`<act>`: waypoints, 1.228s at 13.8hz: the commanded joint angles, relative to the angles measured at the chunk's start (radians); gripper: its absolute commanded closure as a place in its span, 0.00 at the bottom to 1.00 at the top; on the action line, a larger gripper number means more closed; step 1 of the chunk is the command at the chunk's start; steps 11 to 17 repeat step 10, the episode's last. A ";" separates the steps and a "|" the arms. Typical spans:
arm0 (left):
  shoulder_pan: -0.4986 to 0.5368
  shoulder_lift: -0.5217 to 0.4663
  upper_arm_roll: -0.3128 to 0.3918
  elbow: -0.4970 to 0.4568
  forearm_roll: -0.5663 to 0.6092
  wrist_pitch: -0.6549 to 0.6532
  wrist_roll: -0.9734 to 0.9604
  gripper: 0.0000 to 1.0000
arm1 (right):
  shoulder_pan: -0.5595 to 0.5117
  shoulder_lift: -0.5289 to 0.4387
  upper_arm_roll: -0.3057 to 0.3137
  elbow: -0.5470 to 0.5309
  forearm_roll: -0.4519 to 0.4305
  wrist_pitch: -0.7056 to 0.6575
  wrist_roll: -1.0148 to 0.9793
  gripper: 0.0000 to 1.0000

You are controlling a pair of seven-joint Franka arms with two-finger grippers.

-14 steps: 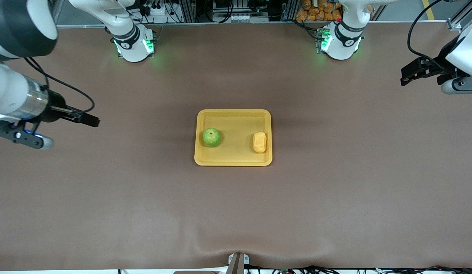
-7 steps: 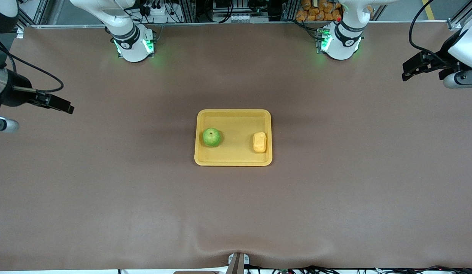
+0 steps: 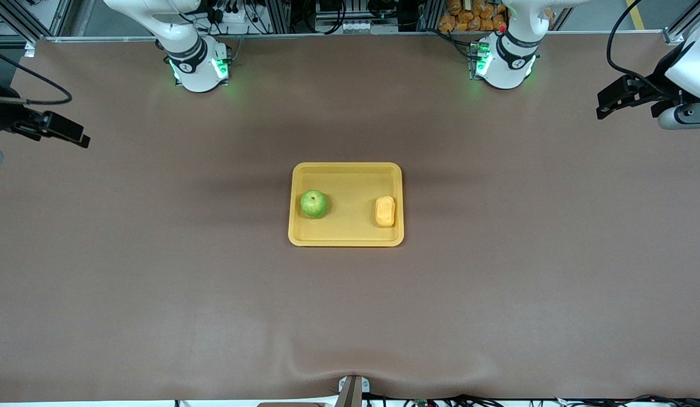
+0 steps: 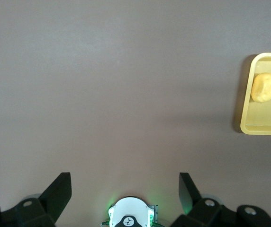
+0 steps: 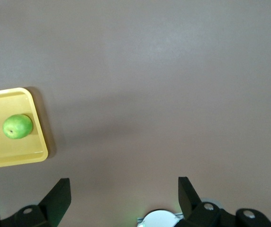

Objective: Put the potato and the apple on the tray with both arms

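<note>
Apple (image 3: 314, 204), potato (image 3: 385, 211) far from tools

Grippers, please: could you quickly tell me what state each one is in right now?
Left gripper: open, holding nothing, over bare table at the left arm's end.
Right gripper: open, holding nothing, over bare table at the right arm's end.

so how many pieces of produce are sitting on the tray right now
2, both on the tray: the apple toward the right arm's end, the potato toward the left arm's end. They lie apart, and nothing on the tray looks hidden.
</note>
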 commanded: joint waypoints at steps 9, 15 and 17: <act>0.010 -0.020 0.009 -0.005 -0.020 -0.003 0.026 0.00 | -0.030 -0.091 -0.032 -0.085 -0.015 0.011 -0.188 0.00; 0.010 -0.020 0.009 -0.005 -0.018 -0.003 0.026 0.00 | -0.031 -0.091 -0.032 -0.085 -0.015 0.013 -0.188 0.00; 0.010 -0.020 0.009 -0.005 -0.018 -0.003 0.026 0.00 | -0.031 -0.091 -0.032 -0.085 -0.015 0.013 -0.188 0.00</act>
